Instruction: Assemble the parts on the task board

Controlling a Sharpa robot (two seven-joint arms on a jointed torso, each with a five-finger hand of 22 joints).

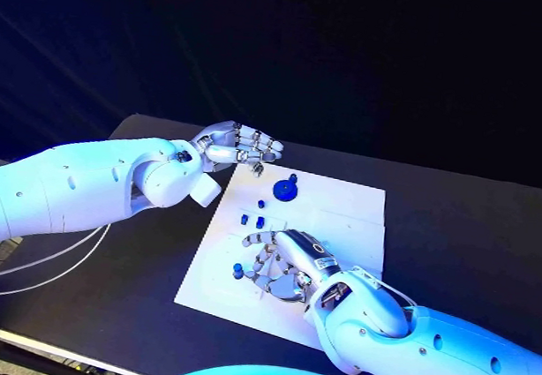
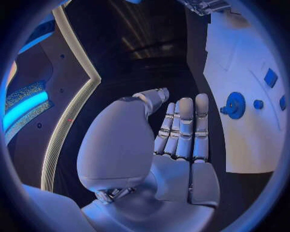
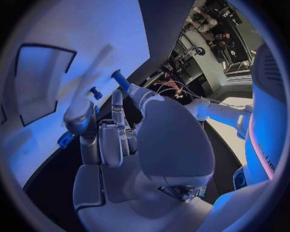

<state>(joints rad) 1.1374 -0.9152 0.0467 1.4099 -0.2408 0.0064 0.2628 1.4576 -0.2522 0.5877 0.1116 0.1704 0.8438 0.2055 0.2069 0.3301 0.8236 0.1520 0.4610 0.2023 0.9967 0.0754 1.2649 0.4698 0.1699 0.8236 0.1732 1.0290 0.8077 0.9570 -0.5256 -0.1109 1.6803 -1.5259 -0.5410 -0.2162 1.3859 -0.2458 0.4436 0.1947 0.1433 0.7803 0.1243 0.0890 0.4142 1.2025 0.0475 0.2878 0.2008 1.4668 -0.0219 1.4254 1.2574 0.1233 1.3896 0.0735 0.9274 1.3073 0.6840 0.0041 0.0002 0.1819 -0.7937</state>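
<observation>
Right hand (image 1: pixel 284 261) moves spread over task board (image 1: pixel 347 203), small part (image 1: pixel 237 271) beside fingertips.

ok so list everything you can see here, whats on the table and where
table: one, black, under everything
task board: one, white, middle of the table
gear: one, blue, round and toothed, on the board's far part near the left hand
small parts: a few, blue, on the board between the gear and the right hand; exact count too small to tell
part: one, blue, on the board's near left part, beside the right hand's fingers
cables: a few, pale, off the table's left edge
left hand: silver, above the table's far left corner, holds nothing, fingers partly open
right hand: silver, over the board's near part, fingers bent down toward it; grip unclear
</observation>
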